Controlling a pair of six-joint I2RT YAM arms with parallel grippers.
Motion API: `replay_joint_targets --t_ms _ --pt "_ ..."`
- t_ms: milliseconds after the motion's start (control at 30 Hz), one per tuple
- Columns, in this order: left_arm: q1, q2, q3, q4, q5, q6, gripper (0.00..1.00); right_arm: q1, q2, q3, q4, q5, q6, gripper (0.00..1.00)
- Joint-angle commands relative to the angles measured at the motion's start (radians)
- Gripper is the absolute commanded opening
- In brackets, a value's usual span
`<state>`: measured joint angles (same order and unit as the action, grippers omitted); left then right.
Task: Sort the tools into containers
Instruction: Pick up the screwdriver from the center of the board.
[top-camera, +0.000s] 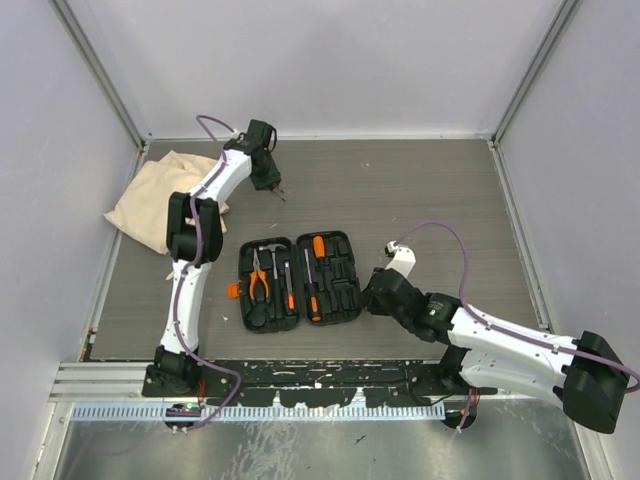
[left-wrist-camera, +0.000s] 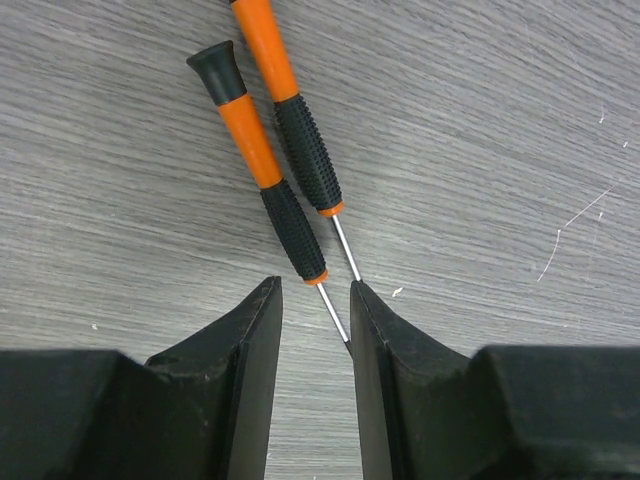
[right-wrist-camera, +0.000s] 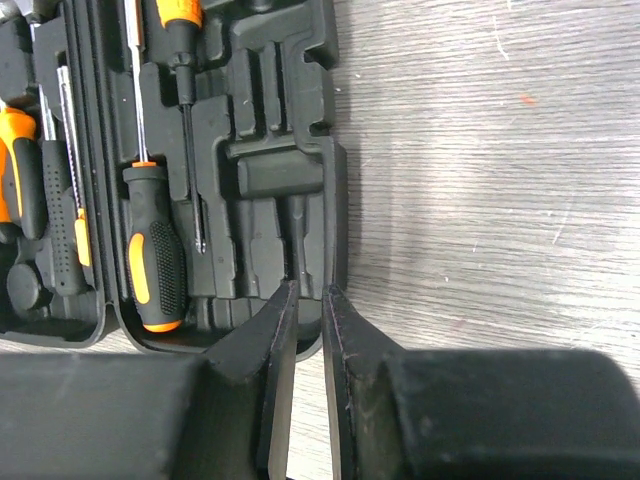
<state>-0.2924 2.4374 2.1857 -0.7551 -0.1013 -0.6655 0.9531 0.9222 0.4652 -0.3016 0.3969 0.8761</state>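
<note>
Two small screwdrivers with orange-and-black handles lie side by side on the grey table. My left gripper hovers open over their steel tips, and one thin shaft reaches between its fingers without being clamped. In the top view this gripper is far back on the table. The open black tool case lies in the middle and holds pliers and screwdrivers. My right gripper hovers slightly open by the case's right edge, beside a larger screwdriver.
A beige cloth bag lies at the back left, near the left wall. Grey walls enclose the table on three sides. A metal rail runs along the near edge by the arm bases.
</note>
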Motion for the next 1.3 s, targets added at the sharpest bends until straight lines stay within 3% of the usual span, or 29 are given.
replay_joint_targets --t_ms 0,833,1267 --pt "0.008 0.014 0.048 -0.02 -0.012 0.0 0.34 -0.004 -0.023 -0.001 0.005 0.04 0.025 0.22" --pt "0.03 0.066 0.05 -0.063 -0.035 0.005 0.31 -0.004 -0.016 -0.003 0.006 0.036 0.029 0.22" --pt "0.067 -0.002 -0.102 -0.028 -0.045 0.041 0.13 -0.005 -0.007 -0.004 0.005 0.034 0.03 0.22"
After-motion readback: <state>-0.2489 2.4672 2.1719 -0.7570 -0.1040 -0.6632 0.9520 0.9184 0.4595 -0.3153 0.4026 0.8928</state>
